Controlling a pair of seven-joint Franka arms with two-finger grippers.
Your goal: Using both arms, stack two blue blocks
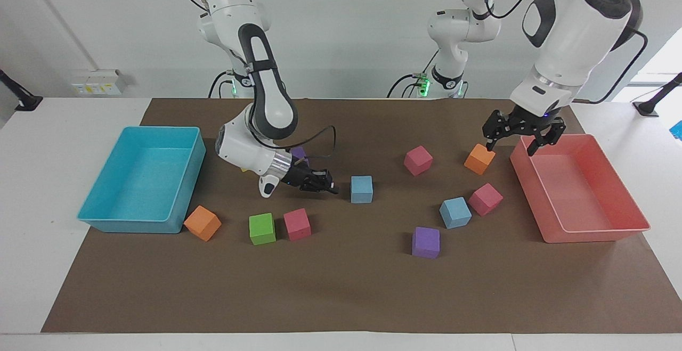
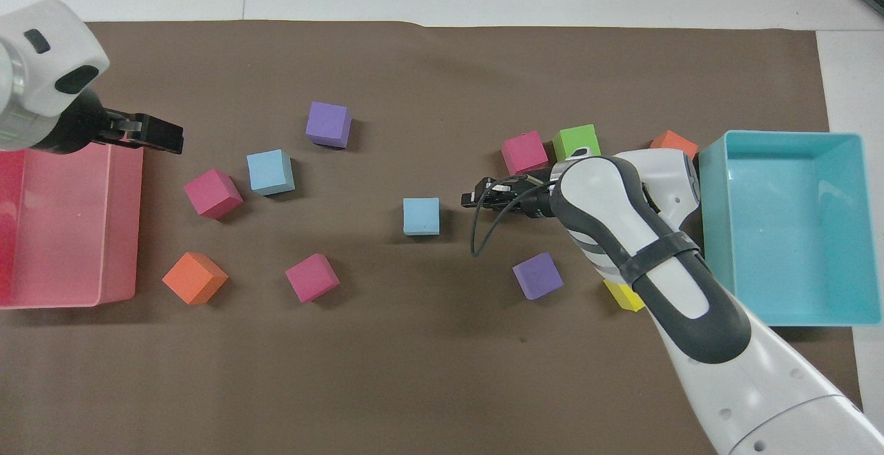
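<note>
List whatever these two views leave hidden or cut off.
- Yellow block: in the overhead view it lies mostly under the right arm.
- Purple block nearer the robots: in the facing view it is largely hidden by the right arm's wrist.
- Pink tray: in the overhead view it is cut off by the picture's edge, and the left gripper covers one corner.
</note>
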